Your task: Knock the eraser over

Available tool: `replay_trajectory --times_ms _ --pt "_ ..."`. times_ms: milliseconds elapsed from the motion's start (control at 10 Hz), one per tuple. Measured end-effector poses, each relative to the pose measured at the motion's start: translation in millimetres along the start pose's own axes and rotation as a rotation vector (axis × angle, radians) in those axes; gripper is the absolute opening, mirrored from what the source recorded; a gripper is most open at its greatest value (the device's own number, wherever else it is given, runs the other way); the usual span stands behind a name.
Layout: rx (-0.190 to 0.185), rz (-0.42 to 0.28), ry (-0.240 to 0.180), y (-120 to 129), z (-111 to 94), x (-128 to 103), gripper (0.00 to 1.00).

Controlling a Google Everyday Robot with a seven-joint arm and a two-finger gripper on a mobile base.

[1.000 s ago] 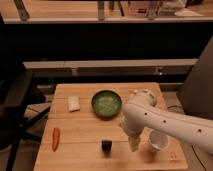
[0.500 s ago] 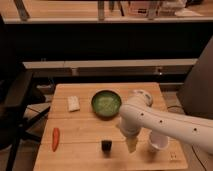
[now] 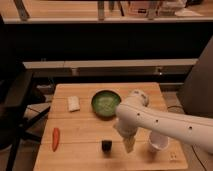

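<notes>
As the arm (image 3: pixel 165 125) angles down, its gripper (image 3: pixel 129 145), jaws closed, hangs beside the eraser (image 3: pixel 106 145).

A light wooden counter (image 3: pixel 80 125) carries a round green bowl (image 3: pixel 105 103) at mid-back, with a flat white rectangular block (image 3: pixel 73 103) to its left. An orange carrot-like piece (image 3: pixel 55 139) lies front left. A white cup (image 3: pixel 157 142) stands front right, just beside the hand (image 3: pixel 129 145).

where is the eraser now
In the camera view the eraser sits near the front edge of the table, below the green bowl, with the gripper close on its image-right and the orange carrot piece farther to its image-left.
</notes>
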Motion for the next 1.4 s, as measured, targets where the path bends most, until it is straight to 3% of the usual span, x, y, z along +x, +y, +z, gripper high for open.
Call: replay_trajectory --times_ms 1200,1400 --pt "-0.019 -0.026 -0.014 -10 5 -21 0.75" --pt "-0.022 -0.030 -0.016 -11 5 -23 0.66"
